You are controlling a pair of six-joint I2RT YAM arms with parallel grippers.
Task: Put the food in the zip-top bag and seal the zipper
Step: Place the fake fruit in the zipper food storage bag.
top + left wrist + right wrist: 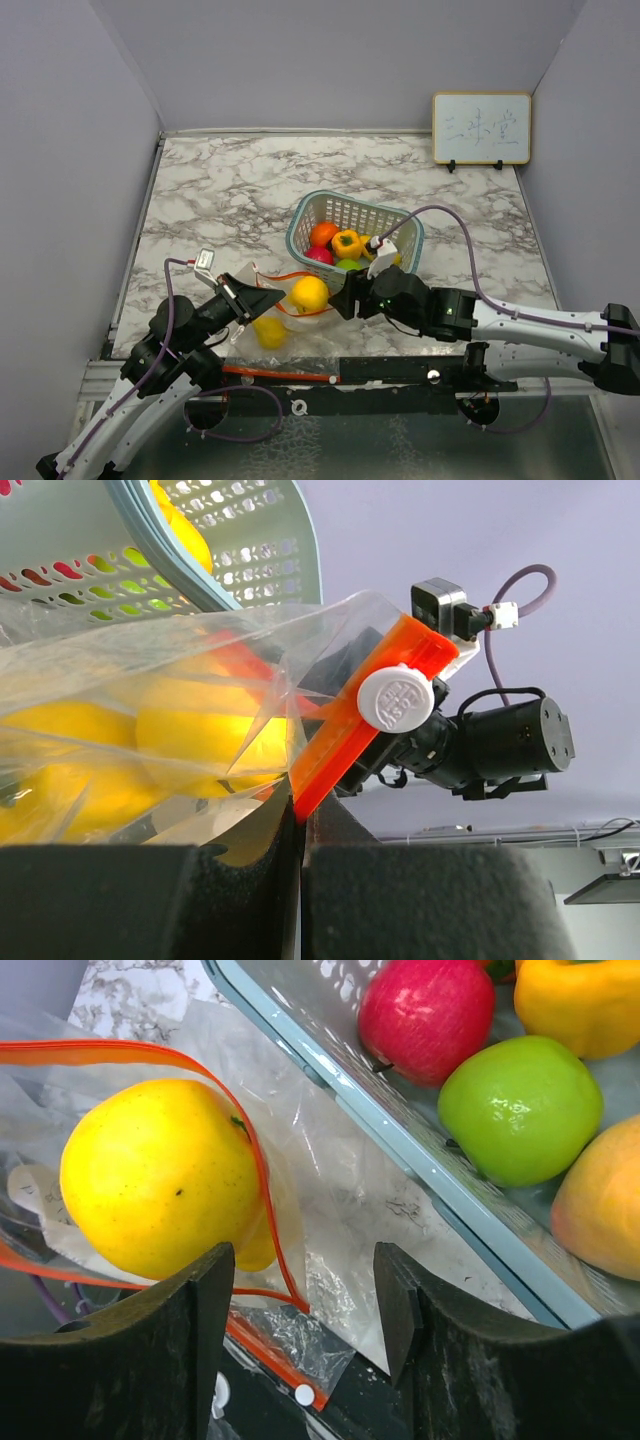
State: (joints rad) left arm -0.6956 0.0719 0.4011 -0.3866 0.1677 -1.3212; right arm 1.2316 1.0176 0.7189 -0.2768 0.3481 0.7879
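The clear zip-top bag [262, 322] lies near the table's front edge, its mouth held open toward the basket. My left gripper [260, 298] is shut on the bag's orange-red zipper strip [345, 730], with a white slider [396, 698] just above the jaws. One yellow fruit [309, 293] sits in the bag's mouth, ringed by the strip [262, 1175]. A second yellow fruit [270, 332] lies deeper inside. My right gripper [347, 300] is open and empty, just right of the yellow fruit [160, 1175], over the bag's corner. A red apple [425, 1010], a green fruit [520, 1110] and a yellow bell pepper [580, 1000] lie in the basket.
The teal lattice basket [400, 225] stands mid-table just behind my right gripper; its rim [400, 1130] runs close beside the jaws. An orange fruit [323, 233] is also in it. A small whiteboard [481, 128] leans on the back wall.
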